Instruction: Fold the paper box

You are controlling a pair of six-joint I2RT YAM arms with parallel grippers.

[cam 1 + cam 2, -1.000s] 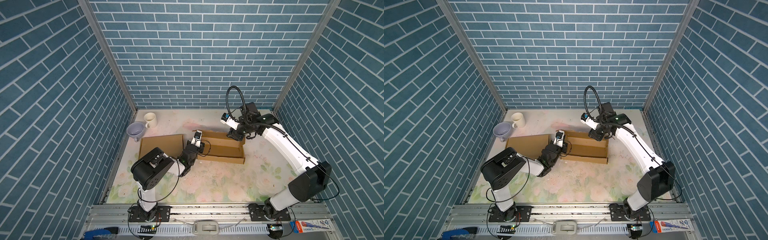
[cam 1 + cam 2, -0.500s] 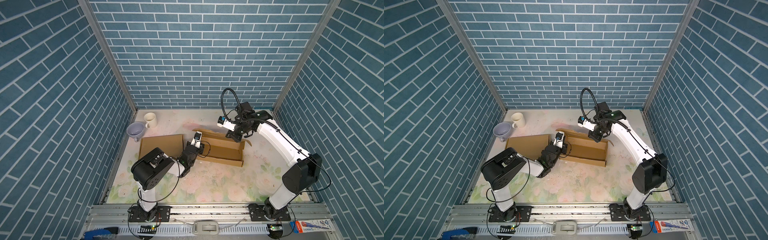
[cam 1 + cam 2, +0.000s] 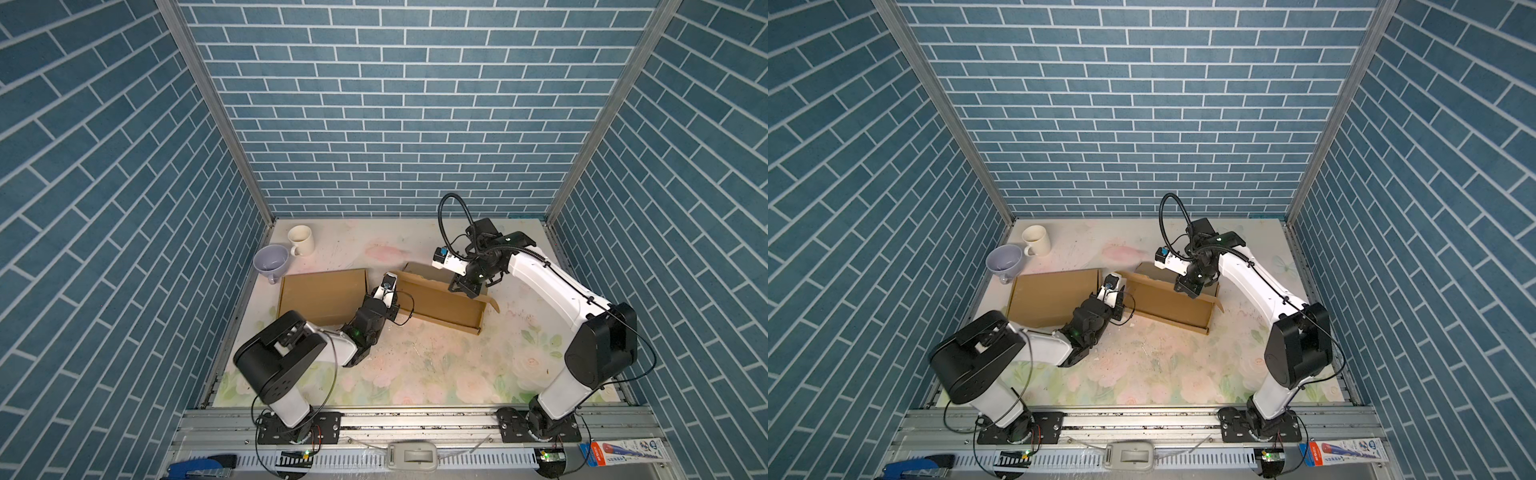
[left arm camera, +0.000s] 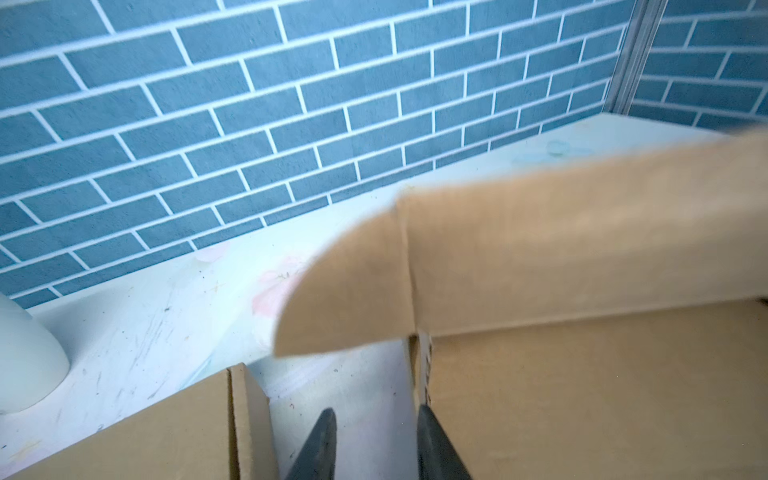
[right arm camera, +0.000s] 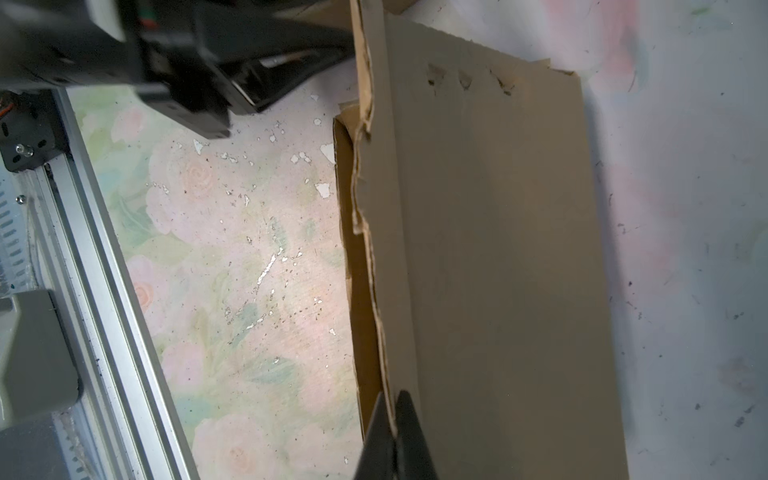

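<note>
- There's plenty of bare flowered tabletop between the paper box and the front rail. A paler strip is also free behind the box, up to the brick back wall.
- It's tight on the box's left-arm side: a flat cardboard panel lies just beside it, with only a narrow gap between their edges.
- Past that panel, well apart from the box, stand a cream mug and a lilac cup.
- The left gripper sits low in that gap, jaws partly parted with only tabletop between them. One fingertip is right at the box's corrugated end edge; I can't tell if it's touching.
- Just ahead of it, the box's rounded end flap juts out, raised off the table.
- The right gripper is clenched on the ragged free edge of the box's lid, towards the end away from the panel.
- The box lies open-topped between the two grippers, with its front wall facing the rail.
</note>
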